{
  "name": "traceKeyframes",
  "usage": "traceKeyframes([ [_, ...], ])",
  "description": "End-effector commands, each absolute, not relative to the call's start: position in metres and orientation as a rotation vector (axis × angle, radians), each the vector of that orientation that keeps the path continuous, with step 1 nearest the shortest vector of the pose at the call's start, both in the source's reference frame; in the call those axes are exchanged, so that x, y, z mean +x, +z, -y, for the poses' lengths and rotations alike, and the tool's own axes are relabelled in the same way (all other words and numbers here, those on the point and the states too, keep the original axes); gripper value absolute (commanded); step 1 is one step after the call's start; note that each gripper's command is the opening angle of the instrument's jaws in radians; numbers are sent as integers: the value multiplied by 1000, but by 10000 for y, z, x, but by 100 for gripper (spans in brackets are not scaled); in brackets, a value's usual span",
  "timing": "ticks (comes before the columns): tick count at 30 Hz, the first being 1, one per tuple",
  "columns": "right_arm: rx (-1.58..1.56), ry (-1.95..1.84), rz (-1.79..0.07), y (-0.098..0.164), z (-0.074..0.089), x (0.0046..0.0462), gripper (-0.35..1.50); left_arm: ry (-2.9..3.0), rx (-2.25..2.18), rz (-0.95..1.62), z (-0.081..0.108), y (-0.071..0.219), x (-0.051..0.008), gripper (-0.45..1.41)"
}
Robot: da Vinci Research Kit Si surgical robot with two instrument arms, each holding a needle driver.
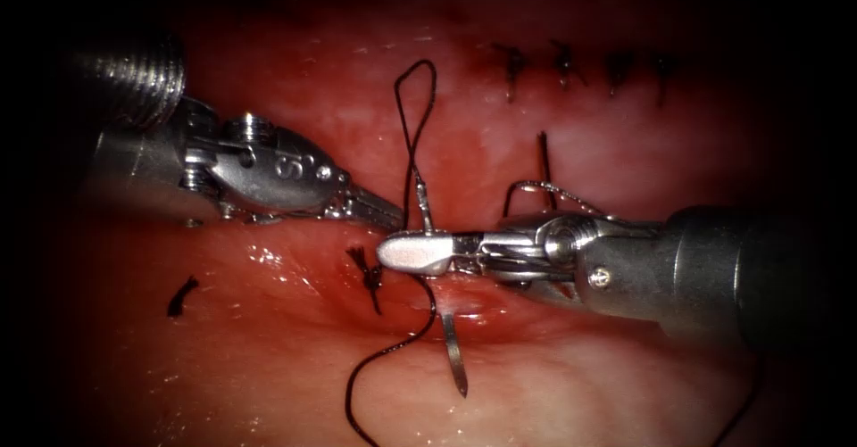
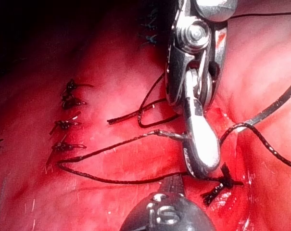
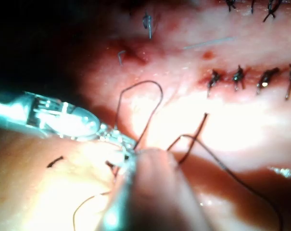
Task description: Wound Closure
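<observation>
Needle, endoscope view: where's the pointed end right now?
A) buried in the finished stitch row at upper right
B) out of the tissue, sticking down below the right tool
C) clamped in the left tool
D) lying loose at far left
B: the needle stands with its point bare against the tissue, just below the right tool, whose fingers sit closed across the needle's upper part, with the thread looped above.

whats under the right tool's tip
Under the right tool, the needle pokes out below it over the tissue, thread curving alongside. The needle's middle is covered.
</observation>
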State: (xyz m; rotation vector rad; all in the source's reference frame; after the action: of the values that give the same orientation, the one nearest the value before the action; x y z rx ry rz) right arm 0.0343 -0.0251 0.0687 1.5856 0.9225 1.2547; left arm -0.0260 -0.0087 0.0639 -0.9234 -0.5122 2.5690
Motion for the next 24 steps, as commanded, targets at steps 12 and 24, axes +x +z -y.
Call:
traceKeyframes([
  [12, 1377, 1297, -1233, 712, 212, 342, 126, 2568, -925, 514, 88, 642, -266, -25],
  [24, 1078, 1204, -1369, 735, 163, 276, 131, 2601, -990, 467, 82, 602, -261, -35],
])
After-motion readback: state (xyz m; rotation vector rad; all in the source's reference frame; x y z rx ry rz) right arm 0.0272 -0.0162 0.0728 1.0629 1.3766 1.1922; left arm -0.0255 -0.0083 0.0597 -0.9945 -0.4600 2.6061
